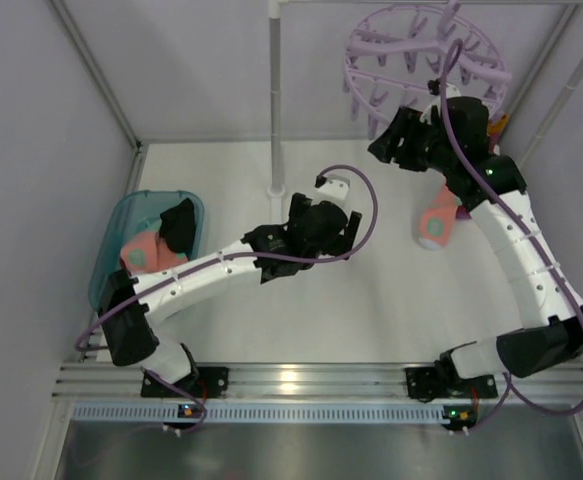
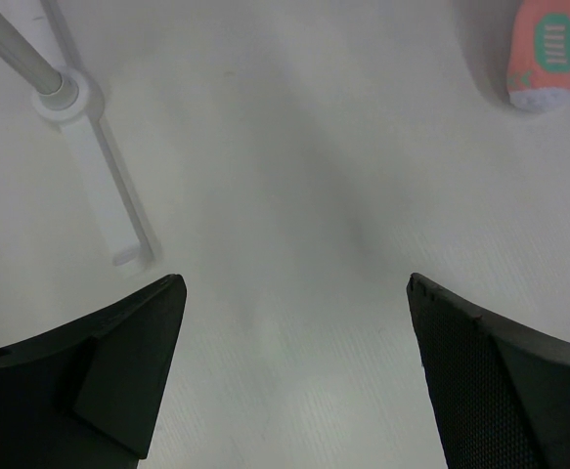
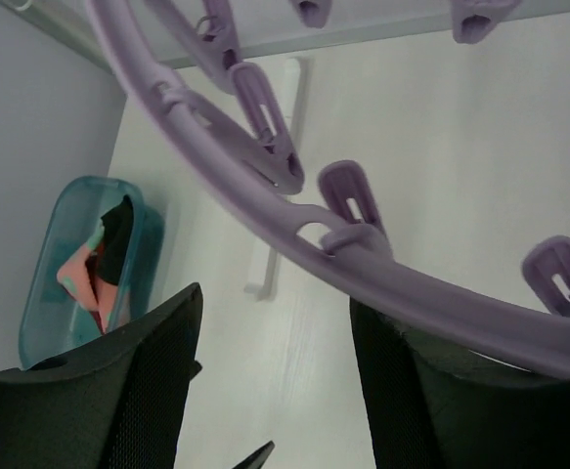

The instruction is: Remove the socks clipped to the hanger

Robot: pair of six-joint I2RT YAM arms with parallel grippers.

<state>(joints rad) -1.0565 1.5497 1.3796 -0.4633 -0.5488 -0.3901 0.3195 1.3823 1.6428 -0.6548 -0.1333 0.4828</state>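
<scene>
The lilac hanger (image 1: 421,60) hangs at the back right, its pegs dangling. My right gripper (image 1: 386,137) is raised to its near-left rim. In the right wrist view the ring (image 3: 265,186) crosses just above the right finger, and the gripper (image 3: 275,298) is part open with the table and part of the white pole's base seen between its jaws. A salmon pink sock (image 1: 438,225) with a teal patch shows below the right arm, its top hidden by the arm. The left wrist view catches its toe (image 2: 544,49). My left gripper (image 1: 333,222) is wide open over mid-table, holding nothing (image 2: 294,293).
A teal tub (image 1: 151,215) at the left holds a salmon and a black sock, and also appears in the right wrist view (image 3: 89,264). A white pole (image 1: 274,90) rises from a base (image 2: 65,93) at the back centre. Grey walls close in both sides.
</scene>
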